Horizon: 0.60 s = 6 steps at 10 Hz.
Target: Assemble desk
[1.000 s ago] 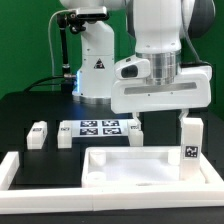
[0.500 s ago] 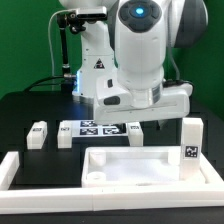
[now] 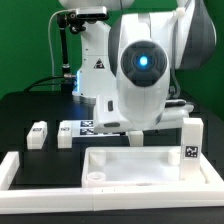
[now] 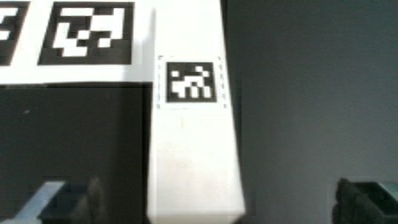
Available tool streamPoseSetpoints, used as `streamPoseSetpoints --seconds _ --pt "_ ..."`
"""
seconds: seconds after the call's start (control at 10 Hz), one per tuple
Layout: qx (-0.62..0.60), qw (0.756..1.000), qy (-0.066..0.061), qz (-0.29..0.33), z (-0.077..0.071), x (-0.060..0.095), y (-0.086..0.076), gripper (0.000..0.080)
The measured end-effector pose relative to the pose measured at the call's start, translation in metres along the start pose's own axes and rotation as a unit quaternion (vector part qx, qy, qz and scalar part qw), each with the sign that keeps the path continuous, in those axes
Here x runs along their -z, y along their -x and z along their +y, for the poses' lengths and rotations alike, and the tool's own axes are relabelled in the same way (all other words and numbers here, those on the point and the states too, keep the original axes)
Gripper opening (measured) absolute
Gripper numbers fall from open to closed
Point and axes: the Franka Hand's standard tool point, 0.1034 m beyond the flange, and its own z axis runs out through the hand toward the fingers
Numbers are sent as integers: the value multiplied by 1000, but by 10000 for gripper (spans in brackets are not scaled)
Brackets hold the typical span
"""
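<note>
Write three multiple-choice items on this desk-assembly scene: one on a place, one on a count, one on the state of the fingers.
1. Where does the upright white square leg post stand?
A. At the exterior view's right end of the wide white rimmed panel
B. Flat on the black table
C. Held in the air

2. How many small white tagged posts sit to the exterior view's left of the marker board?
A. None
B. Two
C. Five

3. In the wrist view, how are the fingers?
A. Open, either side of a lying white tagged post
B. Shut on that post
C. Shut on nothing

Key: 1 A, the post rises from the panel's corner there. 2 B, one and another show. 3 A, dark table shows between each finger and the post.
</note>
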Motion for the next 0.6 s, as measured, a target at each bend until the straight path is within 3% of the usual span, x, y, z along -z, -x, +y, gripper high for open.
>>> streamPoseSetpoints --seconds 0.3,0.6 --pt "-1 1000 0 4 1 2 -8 648" --pt "-17 999 -2 -29 6 -18 -8 648"
